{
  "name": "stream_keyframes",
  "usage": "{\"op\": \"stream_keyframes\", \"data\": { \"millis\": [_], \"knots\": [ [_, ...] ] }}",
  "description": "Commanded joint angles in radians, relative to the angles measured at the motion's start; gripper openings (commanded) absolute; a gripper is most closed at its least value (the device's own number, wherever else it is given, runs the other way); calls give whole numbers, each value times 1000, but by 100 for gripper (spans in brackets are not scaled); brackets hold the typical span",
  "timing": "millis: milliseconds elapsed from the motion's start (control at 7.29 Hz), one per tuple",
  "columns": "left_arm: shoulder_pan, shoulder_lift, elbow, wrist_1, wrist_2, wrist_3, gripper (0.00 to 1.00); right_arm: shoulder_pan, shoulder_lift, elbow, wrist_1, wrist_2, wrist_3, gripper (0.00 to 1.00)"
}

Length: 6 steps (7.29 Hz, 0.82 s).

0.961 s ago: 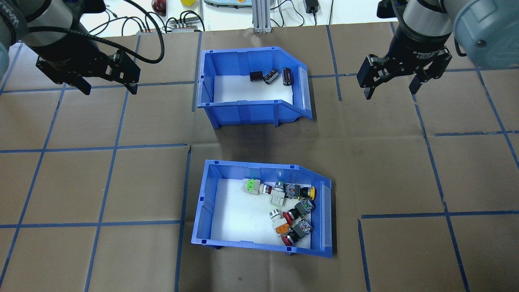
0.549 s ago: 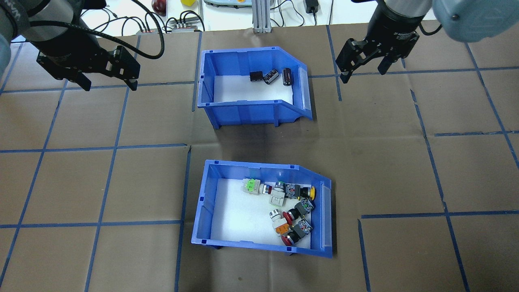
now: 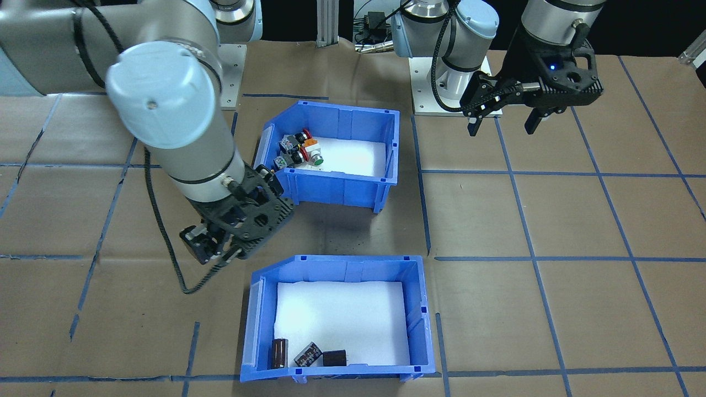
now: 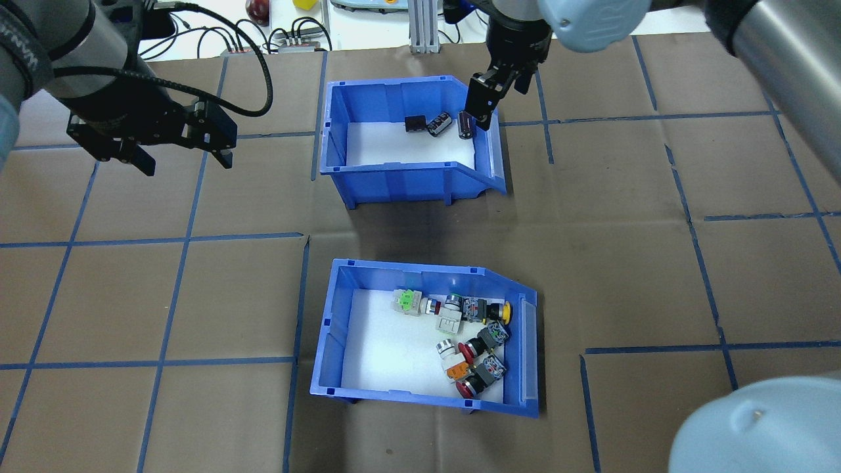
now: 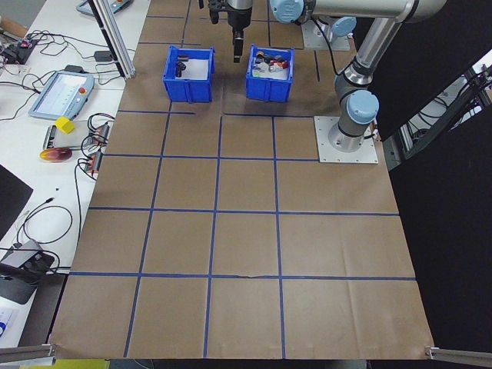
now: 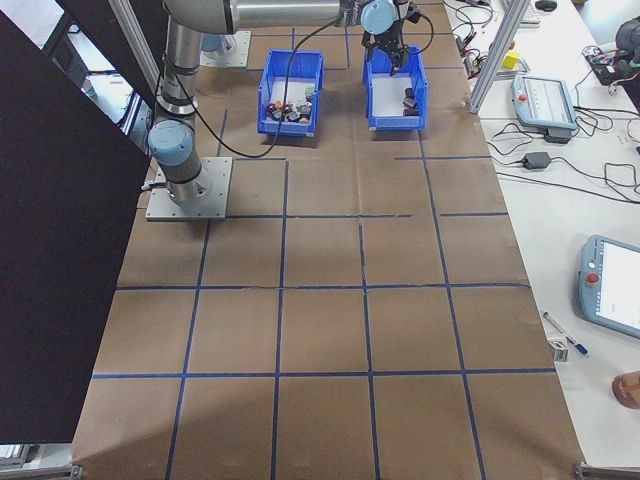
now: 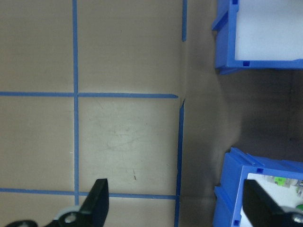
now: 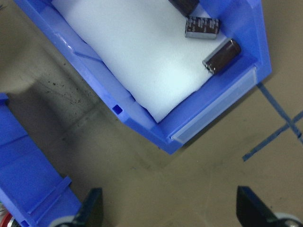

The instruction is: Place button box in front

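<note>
- Blue plastic forms the button box, which is seen in the overhead view at about 6 o'clock from the table's centre, resting on brown paper crossed by blue tape lines.
- Its white foam liner is bare on one side, while colourful push-button switches are clustered toward the sloped end at 3 o'clock.
- A second blue bin is set at 12 o'clock from the button box, well apart from it, with dark cylinders lying inside near its sloped end.
- The right gripper is held above that second bin's sloped end; its jaws are seen spread apart in the wrist view, with nothing between them.
- The left gripper is held over bare paper at about 10 o'clock from the button box, well apart from both bins; its jaws are likewise spread wide and nothing is gripped.
- In the front-facing view, the button box is seen at 12 o'clock of the second bin.
</note>
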Motion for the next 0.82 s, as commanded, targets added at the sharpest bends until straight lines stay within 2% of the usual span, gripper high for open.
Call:
{"op": "stream_keyframes", "data": {
  "millis": [0,137,275,549,686],
  "knots": [
    [-9,189,-261,22,-27,-288,99,88,94,-100,-7,-17,-133,100],
    [-15,238,-326,28,-82,-497,99,134,122,-126,-5,-17,-174,100],
    [-69,266,-354,23,-111,-689,99,195,143,-139,-8,-29,-225,100],
    [-276,286,-421,23,-114,-1277,99,237,156,-138,-10,-34,-331,100],
    [-330,289,-444,37,-118,-1340,99,239,174,-131,-10,-32,-349,100]
  ]
}}
